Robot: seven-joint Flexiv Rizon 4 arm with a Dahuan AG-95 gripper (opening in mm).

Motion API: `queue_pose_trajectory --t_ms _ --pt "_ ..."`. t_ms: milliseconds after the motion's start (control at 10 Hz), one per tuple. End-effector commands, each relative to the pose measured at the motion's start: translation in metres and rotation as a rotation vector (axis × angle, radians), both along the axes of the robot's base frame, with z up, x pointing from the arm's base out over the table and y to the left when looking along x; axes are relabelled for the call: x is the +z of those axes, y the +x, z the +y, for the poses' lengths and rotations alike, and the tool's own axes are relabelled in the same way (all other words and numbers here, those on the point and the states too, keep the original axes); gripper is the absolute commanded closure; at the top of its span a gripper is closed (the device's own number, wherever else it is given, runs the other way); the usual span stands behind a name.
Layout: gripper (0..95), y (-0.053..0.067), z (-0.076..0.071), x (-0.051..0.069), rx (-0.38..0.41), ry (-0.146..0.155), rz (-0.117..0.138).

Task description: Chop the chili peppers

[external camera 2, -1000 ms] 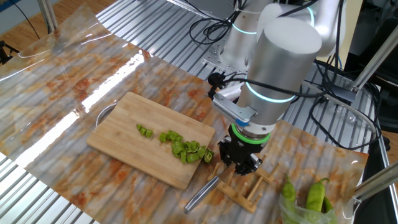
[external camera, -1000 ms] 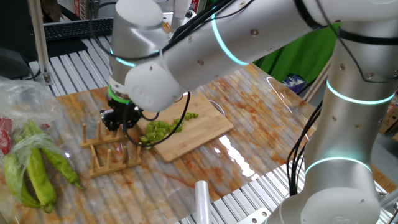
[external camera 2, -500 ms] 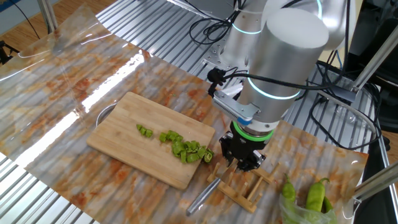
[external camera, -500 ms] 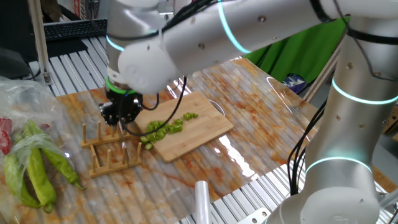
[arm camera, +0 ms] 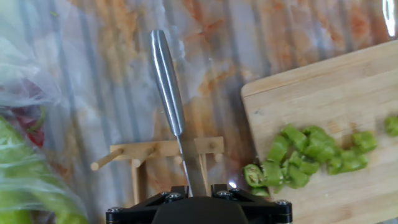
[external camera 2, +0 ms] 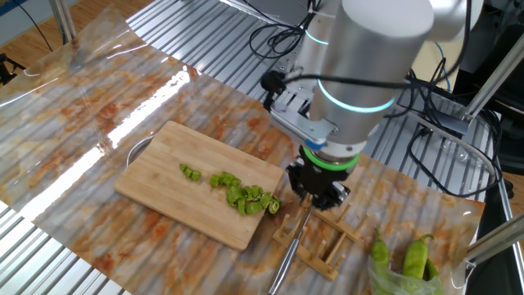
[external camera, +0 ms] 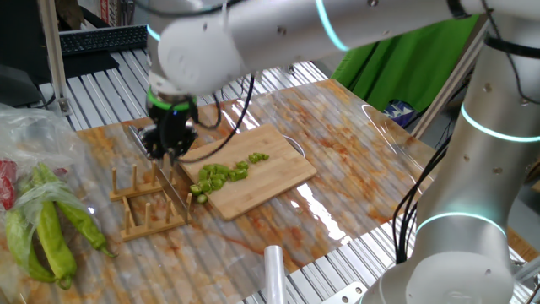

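I see the rectangular bamboo cutting board [external camera 2: 192, 192] lying on the rust-mottled plastic sheet over the ribbed metal table [external camera 2: 106, 98], with bare sheet beyond its far side. The chopped light-green chili pieces [external camera 2: 246, 197] sit bunched toward the board's corner nearest the small wooden peg rack [external camera 2: 315, 246], a few stragglers [external camera: 257, 157] further along the board. The rack stands just off that corner. Uncut long green peppers [external camera: 51, 232] lie in a clear plastic bag [external camera: 34, 135] near the table's edge, apart from the rack. My black two-finger gripper [external camera 2: 315, 192] points down over the rack, jaws empty above a steel knife [arm camera: 171, 99] (blade end resting in the rack, rounded handle sticking out over the sheet).
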State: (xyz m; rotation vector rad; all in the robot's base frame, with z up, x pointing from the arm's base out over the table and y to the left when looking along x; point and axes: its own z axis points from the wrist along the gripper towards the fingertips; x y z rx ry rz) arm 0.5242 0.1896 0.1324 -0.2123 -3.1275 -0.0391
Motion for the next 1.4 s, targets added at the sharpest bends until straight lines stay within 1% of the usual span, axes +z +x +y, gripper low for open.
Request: queue_pose_trajectory --t_ms 100,200,400,500,700,900,1000,1100,1400 --pt "76.0 0.003 -0.015 0.003 0.033 0.001 -0.001" --pt "76.0 0.004 -0.023 0.003 0.049 0.000 -0.003" --pt "76.0 0.008 -0.045 0.003 0.088 0.001 -0.008" --pt "76.0 0.010 -0.055 0.002 0.103 0.002 -0.009" --pt "76.0 0.012 -0.072 0.000 0.131 0.005 -0.018" --pt "76.0 0.013 -0.080 -0.003 0.155 0.016 -0.023" --pt "76.0 0.013 -0.089 -0.006 0.174 0.020 -0.029" --pt "95.0 0.014 -0.097 -0.008 0.186 0.029 -0.031" --pt "95.0 0.015 -0.112 -0.013 0.213 0.028 -0.041"
